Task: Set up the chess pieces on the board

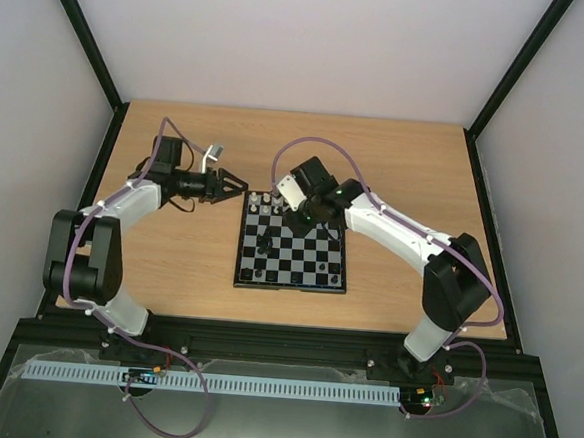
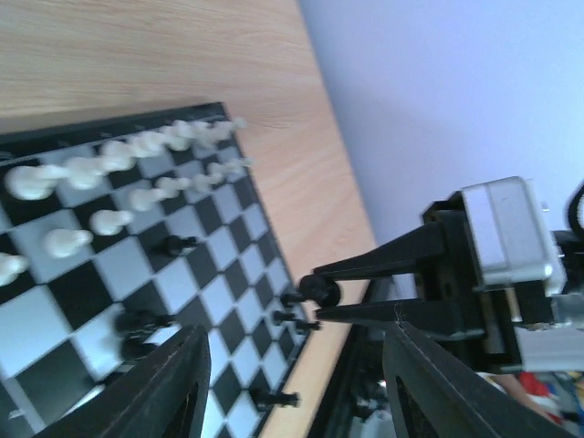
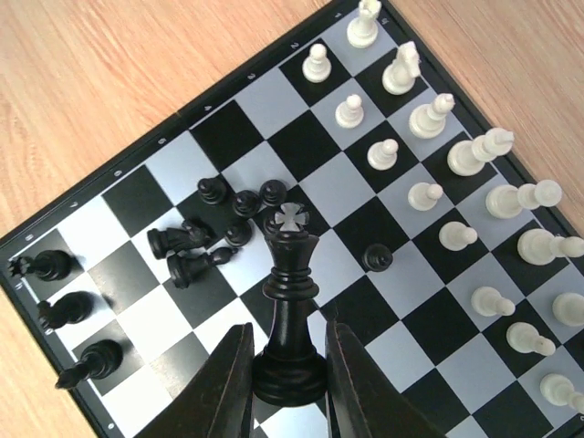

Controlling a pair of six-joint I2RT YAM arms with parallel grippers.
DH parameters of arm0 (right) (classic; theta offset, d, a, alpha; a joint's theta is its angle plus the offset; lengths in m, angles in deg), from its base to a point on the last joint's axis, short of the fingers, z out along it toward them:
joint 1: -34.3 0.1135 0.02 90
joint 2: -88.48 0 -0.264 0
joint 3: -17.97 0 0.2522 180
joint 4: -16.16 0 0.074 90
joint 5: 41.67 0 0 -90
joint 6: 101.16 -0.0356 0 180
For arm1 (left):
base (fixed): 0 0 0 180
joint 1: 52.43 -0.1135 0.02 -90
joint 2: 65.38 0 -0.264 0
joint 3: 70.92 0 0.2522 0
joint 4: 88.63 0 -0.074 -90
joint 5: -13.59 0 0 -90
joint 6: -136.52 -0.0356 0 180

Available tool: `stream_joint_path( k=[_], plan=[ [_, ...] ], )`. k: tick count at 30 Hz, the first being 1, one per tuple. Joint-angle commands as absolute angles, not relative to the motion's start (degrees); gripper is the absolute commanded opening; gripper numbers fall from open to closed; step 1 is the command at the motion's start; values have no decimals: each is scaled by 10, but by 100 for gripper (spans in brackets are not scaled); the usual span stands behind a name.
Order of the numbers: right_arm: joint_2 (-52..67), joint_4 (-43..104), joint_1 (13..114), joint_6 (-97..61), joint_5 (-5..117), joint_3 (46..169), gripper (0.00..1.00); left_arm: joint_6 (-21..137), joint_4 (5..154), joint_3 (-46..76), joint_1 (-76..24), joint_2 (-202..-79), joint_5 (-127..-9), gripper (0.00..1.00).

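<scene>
The board (image 1: 290,269) lies mid-table. White pieces (image 3: 474,219) stand in two rows along its far edge. Several black pieces (image 3: 205,239) lie or stand bunched near the middle, others stand at the near edge, and one black pawn (image 3: 376,258) stands alone. My right gripper (image 3: 286,328) is shut on the base of a black king (image 3: 292,274), held above the board's far part (image 1: 300,216). It also shows in the left wrist view (image 2: 315,294). My left gripper (image 1: 240,186) is open and empty, just off the board's far left corner.
The wooden table (image 1: 169,261) is ringed by a black frame (image 1: 94,180) and pale walls. A white slotted strip (image 1: 260,386) runs along the near edge behind the arm bases.
</scene>
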State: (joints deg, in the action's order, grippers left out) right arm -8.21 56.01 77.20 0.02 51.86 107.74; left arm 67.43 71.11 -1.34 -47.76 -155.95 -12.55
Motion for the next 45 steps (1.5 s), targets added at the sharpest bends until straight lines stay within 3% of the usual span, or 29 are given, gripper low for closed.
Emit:
stream_joint_path(
  k=[1,16,24,37,39,42,45],
  plan=[
    [-58,601,776,28,559,1088,8,754,790,-8,-452,-1577,-6,55],
    [-53,630,776,35,642,1126,9,741,783,-13,-398,-1599,-47,48],
    [-52,622,776,25,639,1132,9,605,646,31,-369,-1609,-91,43],
    [-63,613,776,16,627,1133,10,716,754,4,-363,-1621,-9,25],
    [-63,613,775,16,626,1133,10,717,755,4,-363,-1621,-8,25],
    [-63,611,776,14,624,1134,10,717,754,4,-363,-1622,-12,33],
    [-63,610,775,13,621,1134,10,714,752,4,-360,-1623,-13,30]
  ],
)
